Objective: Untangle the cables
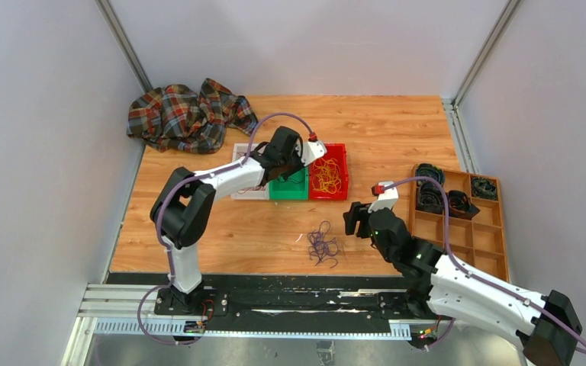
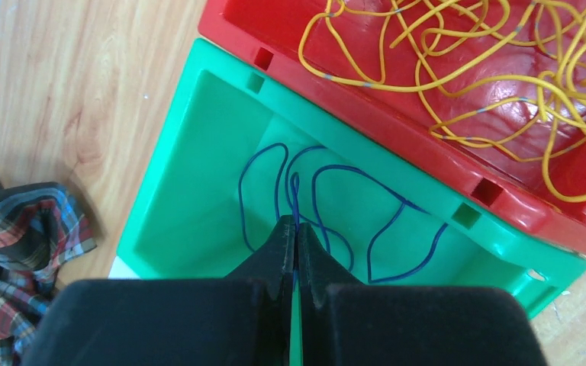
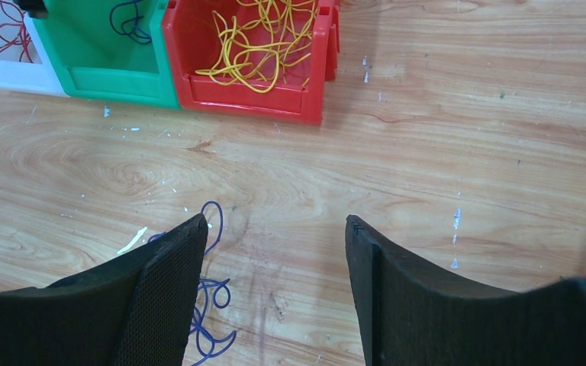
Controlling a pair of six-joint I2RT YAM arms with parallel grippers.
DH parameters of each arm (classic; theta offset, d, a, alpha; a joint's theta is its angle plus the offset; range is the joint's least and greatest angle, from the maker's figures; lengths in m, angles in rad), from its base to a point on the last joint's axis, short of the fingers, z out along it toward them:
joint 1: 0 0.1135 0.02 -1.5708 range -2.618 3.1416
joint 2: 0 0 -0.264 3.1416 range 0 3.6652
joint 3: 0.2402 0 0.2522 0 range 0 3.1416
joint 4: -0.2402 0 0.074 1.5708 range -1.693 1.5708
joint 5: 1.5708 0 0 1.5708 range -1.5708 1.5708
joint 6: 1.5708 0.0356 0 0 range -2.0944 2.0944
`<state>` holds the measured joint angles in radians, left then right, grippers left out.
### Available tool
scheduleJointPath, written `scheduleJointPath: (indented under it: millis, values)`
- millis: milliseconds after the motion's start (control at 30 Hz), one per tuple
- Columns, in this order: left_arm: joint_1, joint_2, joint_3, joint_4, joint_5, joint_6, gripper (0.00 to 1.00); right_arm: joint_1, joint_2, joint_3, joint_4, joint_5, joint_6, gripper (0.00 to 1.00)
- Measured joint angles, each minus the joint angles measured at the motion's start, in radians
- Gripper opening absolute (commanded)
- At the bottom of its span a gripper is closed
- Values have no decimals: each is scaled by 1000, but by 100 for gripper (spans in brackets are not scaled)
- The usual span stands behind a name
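Cable [image 2: 334,167] looped lengthwise in green bin [image 2: 175,152]

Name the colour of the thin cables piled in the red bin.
Yellow cables in the red bin, clearest in the left wrist view.

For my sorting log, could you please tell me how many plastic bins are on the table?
3, in a row: white bin left, green bin middle, red bin right; the left arm partly hides the white one.
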<state>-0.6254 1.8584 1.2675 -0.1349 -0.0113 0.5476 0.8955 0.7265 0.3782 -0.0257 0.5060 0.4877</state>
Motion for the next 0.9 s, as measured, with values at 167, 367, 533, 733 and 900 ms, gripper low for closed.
scheduleJointPath:
  millis: [167,367,533,733,900]
  values:
    - [0,46,-1,47,-12,3,0,-2,-16,0,-10,0,12,66]
    - [0,92,-1,89,-31,7,4,-2,-33,0,-34,0,18,66]
    - [0,106,50,39,-45,20,37,-2,-63,0,-62,1,18,66]
    - [1,102,146,-35,-52,45,86,-4,-101,0,-88,2,16,67]
    - [8,92,197,-165,-18,66,92,-4,-117,0,-115,2,9,68]
